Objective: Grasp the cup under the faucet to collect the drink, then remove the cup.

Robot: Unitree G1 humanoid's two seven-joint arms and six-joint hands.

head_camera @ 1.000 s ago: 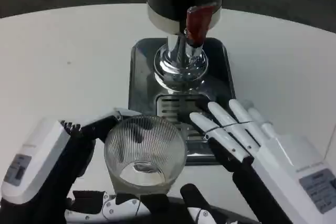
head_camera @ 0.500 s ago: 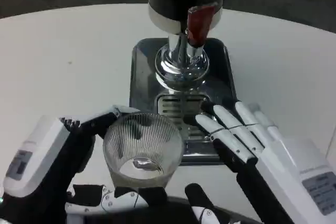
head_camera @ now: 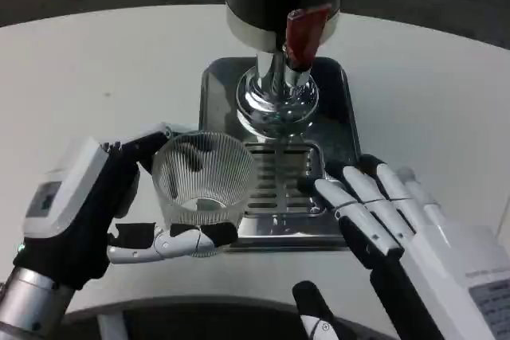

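Both hands up: left hand (head_camera: 96,212) grips cup (head_camera: 201,181), right hand (head_camera: 390,216) released; next, slide cup toward faucet (head_camera: 280,97) at one o'clock.

Since the earliest picture, the left hand (head_camera: 96,212), gripping the ribbed glass cup (head_camera: 203,181), has carried it up and to the left in the view. The cup now appears over the front left corner of the steel drip tray (head_camera: 215,93), overlapping the grille edge, where before it was nearer the table's front edge. The right hand (head_camera: 382,212) has drawn back, exposing more of the grille (head_camera: 279,177).
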